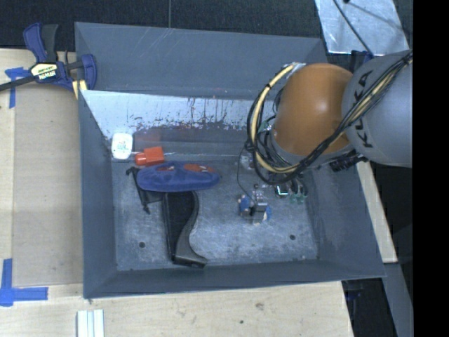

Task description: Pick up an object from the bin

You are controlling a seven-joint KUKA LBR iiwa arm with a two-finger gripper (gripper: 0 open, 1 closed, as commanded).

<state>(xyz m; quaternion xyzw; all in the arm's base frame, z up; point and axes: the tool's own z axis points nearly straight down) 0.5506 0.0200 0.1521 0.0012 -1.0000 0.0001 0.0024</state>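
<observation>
Gripper [254, 208] held low at 3 o'clock, apart from blue oblong object [177, 178] at 10 o'clock; likely mid-approach. Jaw state cannot be told.

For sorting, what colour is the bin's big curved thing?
The curved thing is black, camera view.

Grey bin [210, 69], seen from above. Arm [386, 118] w/ orange cover [312, 111] in from right; pincer [254, 208] down low over bare floor, centre-right. Left half: blue oblong thing [177, 179] lying crosswise, black curved piece [181, 230] just below, touching it. Small orange block [149, 156] & white bit [121, 144] side by side near back-left corner. Pincer clear of all four.
</observation>
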